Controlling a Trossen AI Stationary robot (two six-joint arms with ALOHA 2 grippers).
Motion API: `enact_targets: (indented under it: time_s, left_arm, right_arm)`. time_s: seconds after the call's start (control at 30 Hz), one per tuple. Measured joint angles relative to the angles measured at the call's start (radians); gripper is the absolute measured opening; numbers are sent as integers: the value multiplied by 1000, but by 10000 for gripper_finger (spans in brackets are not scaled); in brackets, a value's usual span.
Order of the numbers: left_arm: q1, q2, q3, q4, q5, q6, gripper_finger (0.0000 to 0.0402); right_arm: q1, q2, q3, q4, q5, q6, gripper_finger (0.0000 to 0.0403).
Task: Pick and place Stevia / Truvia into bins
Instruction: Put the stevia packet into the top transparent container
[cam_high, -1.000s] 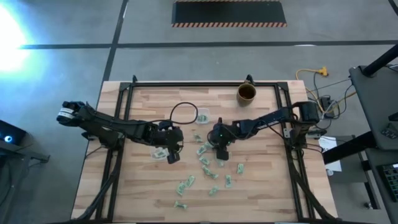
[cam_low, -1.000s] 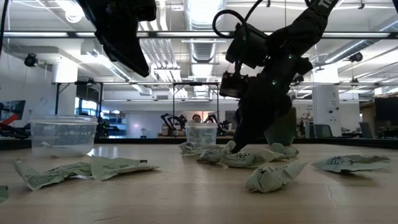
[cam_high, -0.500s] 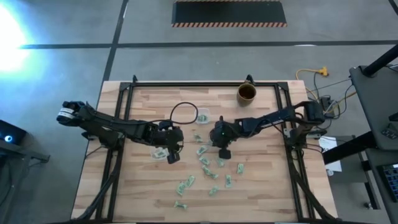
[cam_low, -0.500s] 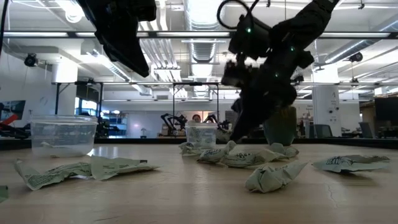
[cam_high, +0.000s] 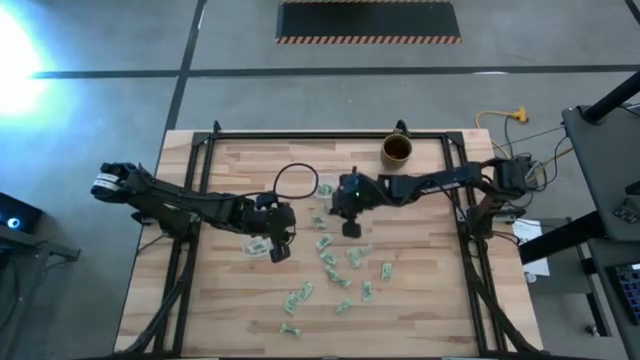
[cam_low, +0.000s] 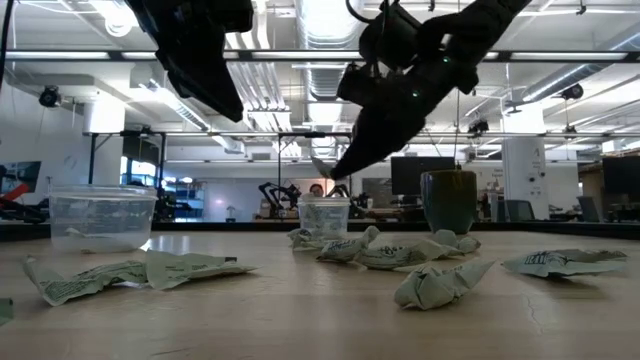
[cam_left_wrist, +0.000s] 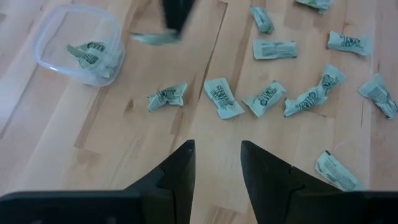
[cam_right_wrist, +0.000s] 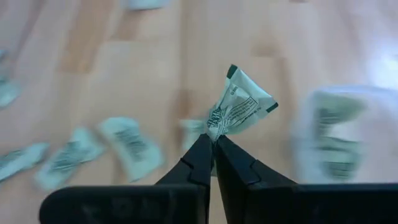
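The right pincer (cam_right_wrist: 212, 144) pinches a crumpled pale green-and-white paper sachet (cam_right_wrist: 239, 107) above the wooden worktop (cam_high: 420, 300), near a blurred clear plastic cup (cam_right_wrist: 339, 127). The left pincer (cam_left_wrist: 217, 158) hangs open over scattered sachets (cam_left_wrist: 267, 98); its arm partly hides the other clear cup (cam_high: 258, 243).

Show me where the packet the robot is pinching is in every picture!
High view: hidden under the right gripper, mid-table.
Low view: the packet is a pale scrap at the gripper's tip, up in the air.
Left wrist view: hanging from dark fingers at the top edge.
Right wrist view: centre, pinched between the fingertips.
Shared landmark: the clear cup close beside it, with packets inside.
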Motion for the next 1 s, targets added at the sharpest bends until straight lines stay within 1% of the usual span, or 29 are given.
enact_targets:
  time_s: [0.23,0.37,0.43,0.6,0.77,0.87,1.0]
  left_arm:
    - [0,0,0,0,0,0,112]
    - [0,0,0,0,0,0,112]
    - [0,0,0,0,0,0,112]
    - [0,0,0,0,-8,0,112]
    - [0,0,0,1,-11,0,112]
    - [0,0,0,1,-12,-2,112]
    - [0,0,0,1,-12,-27,112]
  right_arm:
    - [-104,1,26,-18,3,-50,9]
    - [-148,1,26,-17,-26,-84,9]
    - [-162,1,26,-15,-47,-105,9]
    - [-180,3,26,-6,-57,-132,9]
    - [-188,39,26,20,-104,-191,9]
    - [-199,71,26,18,-112,-193,9]
    - [-214,79,26,20,-111,-178,9]
